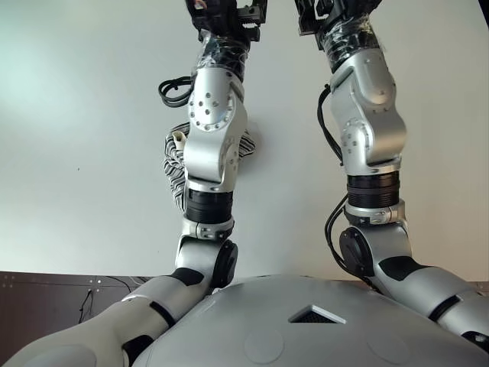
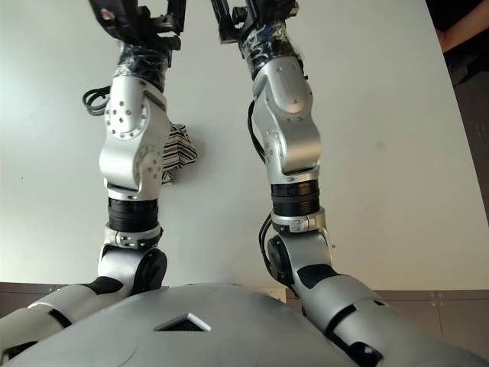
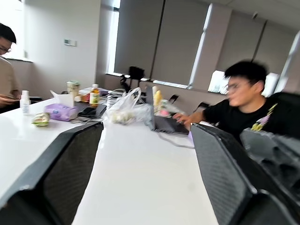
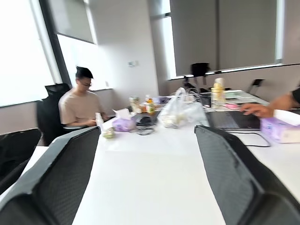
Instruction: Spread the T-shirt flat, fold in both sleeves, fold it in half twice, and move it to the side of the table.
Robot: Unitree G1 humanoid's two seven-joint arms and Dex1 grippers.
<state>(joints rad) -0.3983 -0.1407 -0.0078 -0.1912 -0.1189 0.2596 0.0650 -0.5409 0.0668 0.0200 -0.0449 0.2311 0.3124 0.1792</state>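
— Tabletop first: how is it seen?
— A broad white surface is seen, stretched out ahead beneath both arms.
— And the arms?
— The left arm and the right arm are held out forward side by side, well apart, above the tabletop.
— Where is the T-shirt found?
— The T-shirt, striped black and white, is bunched in a crumpled heap on the tabletop and is partly hidden under the left forearm. It is not spread flat.
— How is each tool held?
— The left tool is spread wide. Its two dark fingers are set well apart, bare tabletop is seen between them, and nothing is gripped. The right tool is spread just as wide and is likewise unloaded. Both are held farther out than the T-shirt, apart from it.
— What smaller things are noted?
— At the far end of the tabletop, a clear plastic bag, an opened laptop, a purple tissue box and a small bottle are set near one another.
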